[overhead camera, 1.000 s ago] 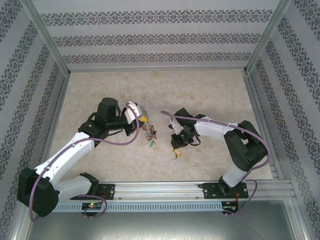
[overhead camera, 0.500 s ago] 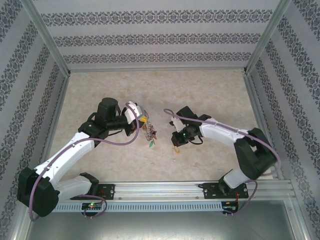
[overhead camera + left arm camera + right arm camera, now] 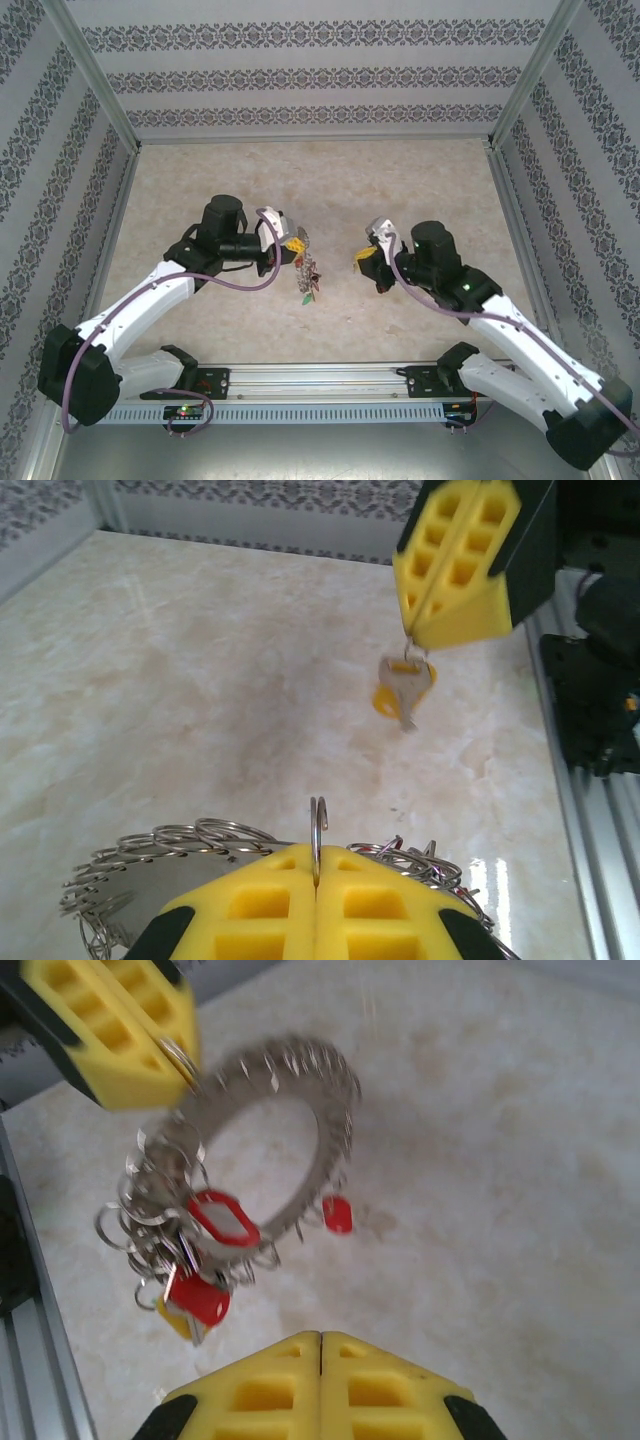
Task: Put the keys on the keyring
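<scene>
Marbled beige worktop (image 3: 300, 180) spreads between patterned walls. Just at nine o'clock of its centre, the left hand (image 3: 293, 243) is clenched on the keyring (image 3: 308, 278), which dangles at five o'clock from it, red tags (image 3: 215, 1218) bunched low. At three o'clock the right hand (image 3: 366, 257) is clenched too, grasping a key (image 3: 405, 685) with a tan-orange tag that hangs at six o'clock beneath it. The two hands face each other, apart.

You'll see your left claw (image 3: 316, 872) closed tight on a thin upright wire loop of the keyring (image 3: 190, 842), whose small silvery rings fan out to both sides. Above and to the right of the keyring, the right claw (image 3: 413, 643) pinches a key (image 3: 404, 688) with a pale orange tag, dangling over the marble table (image 3: 200, 680).
</scene>
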Motion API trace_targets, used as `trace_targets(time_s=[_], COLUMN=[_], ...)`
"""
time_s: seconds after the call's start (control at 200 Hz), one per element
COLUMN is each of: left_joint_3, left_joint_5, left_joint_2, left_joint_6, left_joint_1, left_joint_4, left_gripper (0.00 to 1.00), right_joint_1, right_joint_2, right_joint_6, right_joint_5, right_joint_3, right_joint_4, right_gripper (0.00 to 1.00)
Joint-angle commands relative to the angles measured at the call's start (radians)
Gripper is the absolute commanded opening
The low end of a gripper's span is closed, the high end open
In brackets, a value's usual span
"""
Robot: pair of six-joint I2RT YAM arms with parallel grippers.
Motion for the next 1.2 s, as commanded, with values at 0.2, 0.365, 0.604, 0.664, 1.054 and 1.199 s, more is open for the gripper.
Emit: trace_targets(time_s=[0.2, 0.365, 0.604, 0.664, 1.054, 1.199], left_joint_3=[0.039, 0.039, 0.025, 0.026, 0.038, 0.040], left_joint_5=[0.117, 0.110, 0.064, 0.064, 0.058, 0.054], left_joint_2=[0.056, 0.087, 0.100, 0.103, 0.116, 0.118], left_joint_6=[-0.052, -0.088, -0.114, -0.115, -0.109, -0.112], left_joint_1=[-0.078, -0.102, -0.118, -0.119, -0.125, -0.126], left_joint_4=[0.152, 0.196, 0.247, 0.248, 0.233, 0.237], left_gripper=[0.00, 0.00, 0.00, 0.00, 0.00, 0.00], right_joint_1=[0.050, 0.083, 0.111, 0.118, 0.136, 0.153], right_joint_2=[-0.064, -0.017, 0.044, 0.053, 0.107, 0.132], right_joint_6=[-0.180, -0.186, -0.160, -0.154, -0.114, -0.119], right_joint_5=[0.052, 0.028, -0.024, -0.030, -0.030, -0.008], right_joint_3=[-0.013, 0.011, 0.034, 0.034, 0.055, 0.062], right_joint_4=[0.096, 0.134, 0.185, 0.201, 0.258, 0.256], right_gripper=[0.00, 0.00, 0.00, 0.00, 0.00, 0.00])
